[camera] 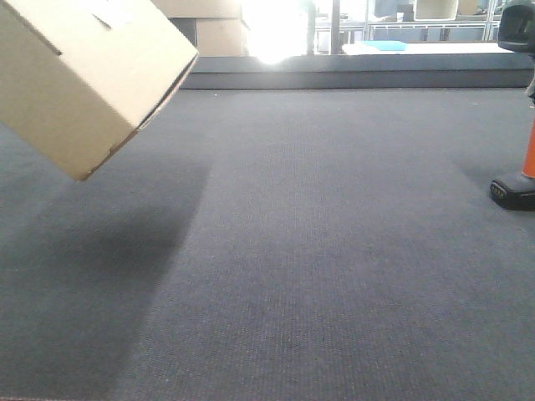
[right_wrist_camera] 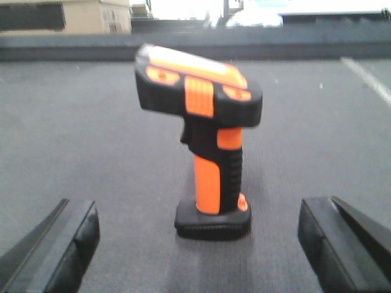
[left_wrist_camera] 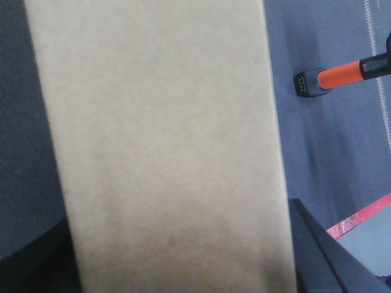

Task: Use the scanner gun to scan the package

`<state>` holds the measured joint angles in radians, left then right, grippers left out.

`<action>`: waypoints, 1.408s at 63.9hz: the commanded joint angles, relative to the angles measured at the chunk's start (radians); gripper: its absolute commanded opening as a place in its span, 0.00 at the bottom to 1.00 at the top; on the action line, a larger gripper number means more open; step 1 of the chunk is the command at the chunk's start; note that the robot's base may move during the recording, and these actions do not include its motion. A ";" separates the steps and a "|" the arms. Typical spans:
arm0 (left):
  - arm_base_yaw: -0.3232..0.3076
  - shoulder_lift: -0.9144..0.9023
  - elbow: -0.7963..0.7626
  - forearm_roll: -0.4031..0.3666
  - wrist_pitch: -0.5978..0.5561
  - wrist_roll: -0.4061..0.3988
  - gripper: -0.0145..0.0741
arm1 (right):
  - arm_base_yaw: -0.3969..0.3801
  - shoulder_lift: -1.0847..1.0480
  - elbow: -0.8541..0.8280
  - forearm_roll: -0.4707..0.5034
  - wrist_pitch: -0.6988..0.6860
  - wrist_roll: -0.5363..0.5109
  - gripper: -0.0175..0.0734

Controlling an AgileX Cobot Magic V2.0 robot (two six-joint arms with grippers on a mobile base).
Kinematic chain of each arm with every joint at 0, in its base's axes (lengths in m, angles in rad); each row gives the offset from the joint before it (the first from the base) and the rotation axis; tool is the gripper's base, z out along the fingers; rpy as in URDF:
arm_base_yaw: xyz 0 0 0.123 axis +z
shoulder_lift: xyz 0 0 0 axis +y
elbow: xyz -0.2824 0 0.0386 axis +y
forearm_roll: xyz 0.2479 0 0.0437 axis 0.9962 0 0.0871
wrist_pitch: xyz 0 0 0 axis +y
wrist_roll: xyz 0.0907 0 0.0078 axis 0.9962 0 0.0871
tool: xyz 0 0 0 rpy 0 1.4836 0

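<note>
The package (camera: 79,71), a plain brown cardboard box, hangs tilted in the air at the top left, above the grey carpet. In the left wrist view it (left_wrist_camera: 159,140) fills the frame between the dark fingers (left_wrist_camera: 317,244) of my left gripper (left_wrist_camera: 183,268), which is shut on it. The scanner gun (right_wrist_camera: 204,140), with a black head, orange handle and black base, stands upright on the carpet. My right gripper (right_wrist_camera: 195,250) is open, its fingers (right_wrist_camera: 61,244) wide apart just short of the scanner's base, not touching it. The scanner also shows at the right edge of the front view (camera: 518,167).
Larger stacked cardboard boxes (camera: 209,25) stand at the back beyond a low dark ledge (camera: 351,73). A white table with a blue item (camera: 386,45) is behind it. A white line (right_wrist_camera: 366,79) and red tape (left_wrist_camera: 360,217) mark the carpet.
</note>
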<state>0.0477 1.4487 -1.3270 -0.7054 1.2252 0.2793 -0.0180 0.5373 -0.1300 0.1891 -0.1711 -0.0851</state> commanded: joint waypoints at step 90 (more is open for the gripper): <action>0.003 -0.016 0.000 -0.051 -0.019 0.009 0.04 | 0.002 0.892 -0.254 0.021 -0.607 0.062 0.82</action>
<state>0.0477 1.4448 -1.3248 -0.7233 1.2165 0.2841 -0.0180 1.4104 -0.3724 0.2038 -0.7434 -0.0336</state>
